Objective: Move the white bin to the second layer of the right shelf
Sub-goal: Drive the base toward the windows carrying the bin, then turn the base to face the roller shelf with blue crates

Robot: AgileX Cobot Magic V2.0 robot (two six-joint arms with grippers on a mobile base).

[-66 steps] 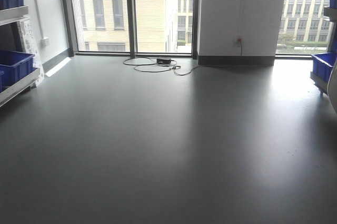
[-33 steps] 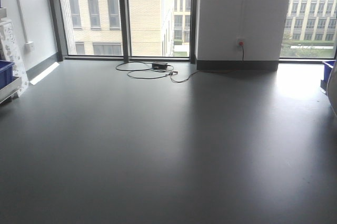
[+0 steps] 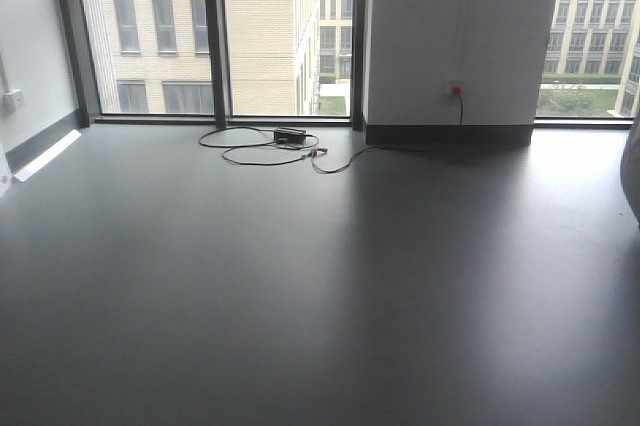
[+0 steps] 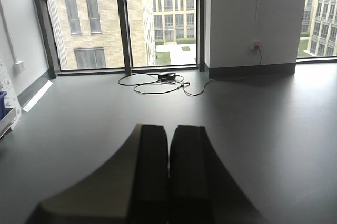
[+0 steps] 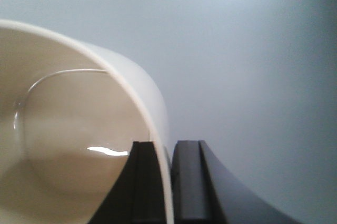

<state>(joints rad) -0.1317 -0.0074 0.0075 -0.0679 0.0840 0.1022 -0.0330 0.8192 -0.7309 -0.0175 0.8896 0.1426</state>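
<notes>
1. Now at the far left, the blue crates that were in the front view a second ago are sliding out of frame. Only a sliver of one blue crate is showing at the edge of the left wrist view.
2. Next, the left gripper is hanging over bare floor, fingers pressed together, carrying nothing.
3. Centre: the windows and the loose cable are growing and dropping lower in frame, so the base is rolling forward across the open room.
4. The right gripper is pinching one wall of the white bin, with one finger inside the rim and one outside. The bin is riding in that grip and nothing is showing inside it.
5. Far right, the crate that was at that edge earlier is also gone. A pale curved edge is poking into the front view; could be the bin, can't tell.
6. Meaning: we're mid-transport. The right shelf second layer is not showing in any view, so I'm expecting a swing right before placing. A single-wall pinch is risking sway.
</notes>
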